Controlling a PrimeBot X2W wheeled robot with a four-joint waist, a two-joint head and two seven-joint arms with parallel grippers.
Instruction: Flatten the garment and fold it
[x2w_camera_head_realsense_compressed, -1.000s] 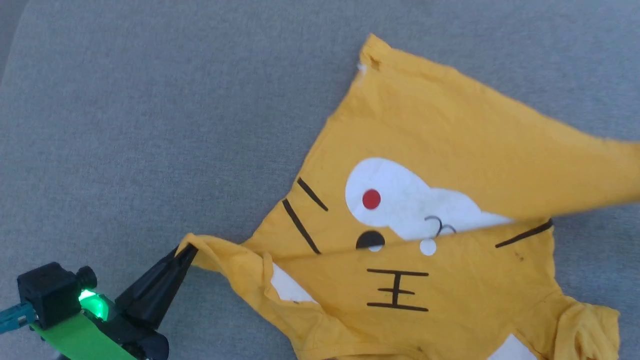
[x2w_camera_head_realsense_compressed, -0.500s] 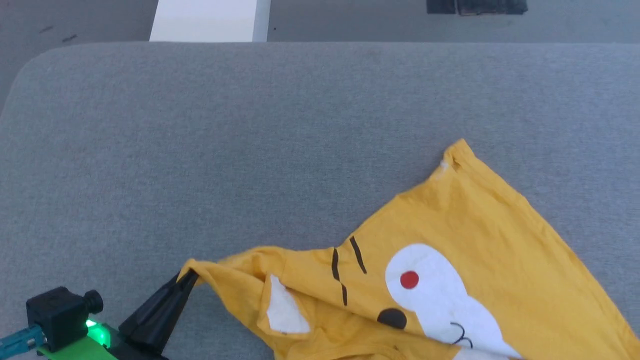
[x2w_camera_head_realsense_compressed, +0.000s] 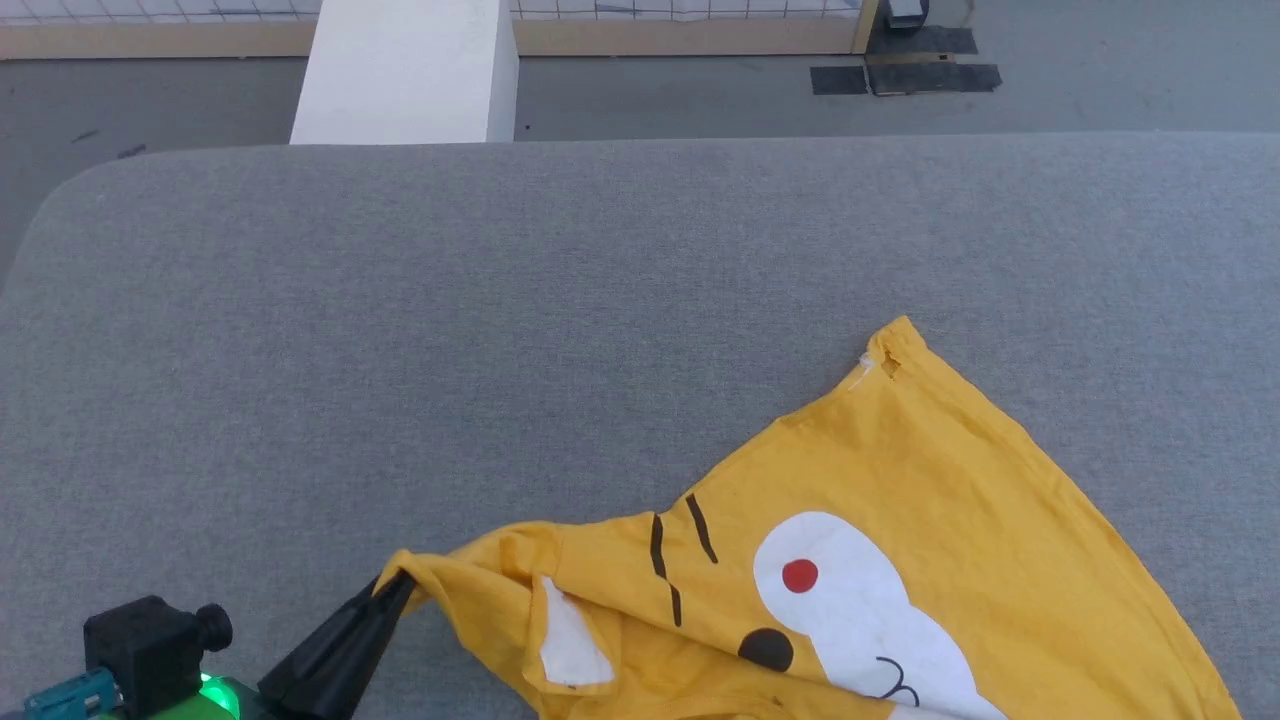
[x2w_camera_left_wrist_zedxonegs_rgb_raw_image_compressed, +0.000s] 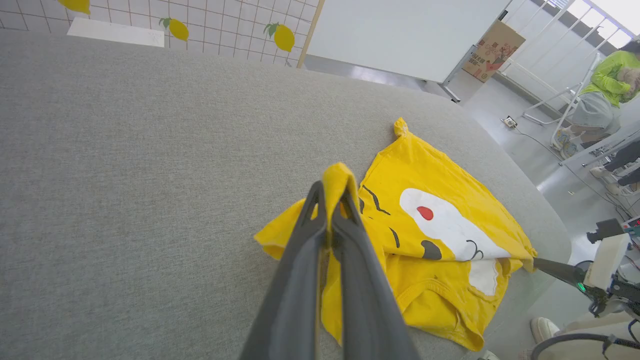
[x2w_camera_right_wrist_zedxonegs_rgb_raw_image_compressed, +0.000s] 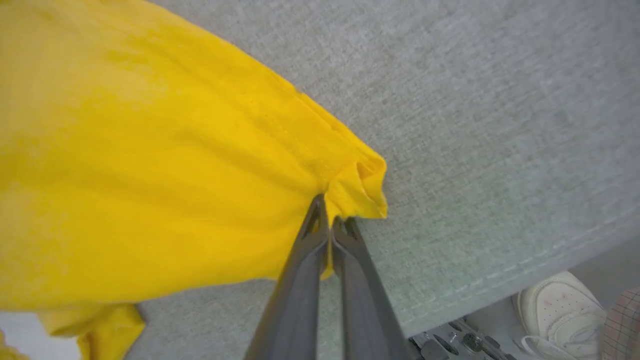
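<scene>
The left gripper and right gripper each pinch the garment, its length running between them along the cushion's near edge.

Mustard-yellow garment lies rumpled on grey cushion.

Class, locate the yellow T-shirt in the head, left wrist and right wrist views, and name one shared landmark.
Head view: garment lower right, cut by the bottom edge.
Left wrist view: garment centre right, a corner pinched by the left gripper.
Right wrist view: garment across the left, corner pinched by the right gripper.
Shared landmark: the grey cushion beneath it.
</scene>
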